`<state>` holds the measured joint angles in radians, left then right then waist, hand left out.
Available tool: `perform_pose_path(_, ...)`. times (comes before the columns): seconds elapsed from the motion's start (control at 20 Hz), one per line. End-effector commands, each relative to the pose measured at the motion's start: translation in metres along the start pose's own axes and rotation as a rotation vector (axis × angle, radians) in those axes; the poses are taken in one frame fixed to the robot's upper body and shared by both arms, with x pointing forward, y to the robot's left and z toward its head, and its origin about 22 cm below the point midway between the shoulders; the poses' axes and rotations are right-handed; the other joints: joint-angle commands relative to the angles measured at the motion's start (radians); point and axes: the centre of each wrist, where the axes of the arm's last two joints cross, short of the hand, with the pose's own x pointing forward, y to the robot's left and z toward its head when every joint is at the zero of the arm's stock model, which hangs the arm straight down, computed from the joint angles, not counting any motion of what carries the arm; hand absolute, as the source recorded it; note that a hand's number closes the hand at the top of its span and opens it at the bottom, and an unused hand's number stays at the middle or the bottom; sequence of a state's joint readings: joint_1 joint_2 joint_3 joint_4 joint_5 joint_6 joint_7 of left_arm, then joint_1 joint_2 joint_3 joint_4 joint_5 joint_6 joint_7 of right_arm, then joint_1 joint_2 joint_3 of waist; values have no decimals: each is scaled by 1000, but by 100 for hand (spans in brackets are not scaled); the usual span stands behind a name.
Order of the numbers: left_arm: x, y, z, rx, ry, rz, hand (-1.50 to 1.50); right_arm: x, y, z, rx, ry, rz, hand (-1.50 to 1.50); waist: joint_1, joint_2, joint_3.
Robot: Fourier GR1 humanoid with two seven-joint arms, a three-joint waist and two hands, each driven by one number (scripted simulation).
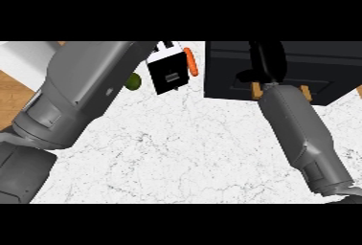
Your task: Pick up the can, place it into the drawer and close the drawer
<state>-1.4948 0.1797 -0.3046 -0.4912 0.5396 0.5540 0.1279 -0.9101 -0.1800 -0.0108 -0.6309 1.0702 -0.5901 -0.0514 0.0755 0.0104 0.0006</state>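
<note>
Grey left forearm slants up toward eleven o'clock; my left hand is out of view, open or closed I cannot tell. At one o'clock my right hand hangs over the black drawer, its grip unreadable. I cannot make out the can.

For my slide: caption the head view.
Right hand over the black drawer; left forearm above the marble counter.

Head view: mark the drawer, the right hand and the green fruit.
drawer (228,69), head view, dark top face.
right hand (265,64), head view, black palm.
green fruit (133,81), head view, visible rounded side.
</note>
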Motion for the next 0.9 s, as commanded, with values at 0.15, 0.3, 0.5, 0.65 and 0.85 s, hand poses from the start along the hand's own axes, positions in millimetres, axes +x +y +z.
perform_pose_path(0.15, 6, 25, 0, -4, -4, 3, -150, 9, -7, -29, -74, 5, 15, -150, 24, 4, 0)
perform_pose_path(0.3, 1, 24, 4, -30, 4, 8, -150, 14, -18, -45, -88, 17, 35, -150, 50, 8, 0)
perform_pose_path(0.5, -3, 44, 5, -16, 1, 0, -150, 15, -30, -58, -76, 4, -9, -150, 42, 5, 0)
perform_pose_path(0.65, -10, 52, 8, -47, 6, -6, -150, 17, -37, -65, -99, 16, -42, -150, 68, 10, 1)
perform_pose_path(0.85, -12, 62, 10, -35, 6, 5, -150, 39, -24, -59, -103, -18, -190, -150, 44, 5, 2)
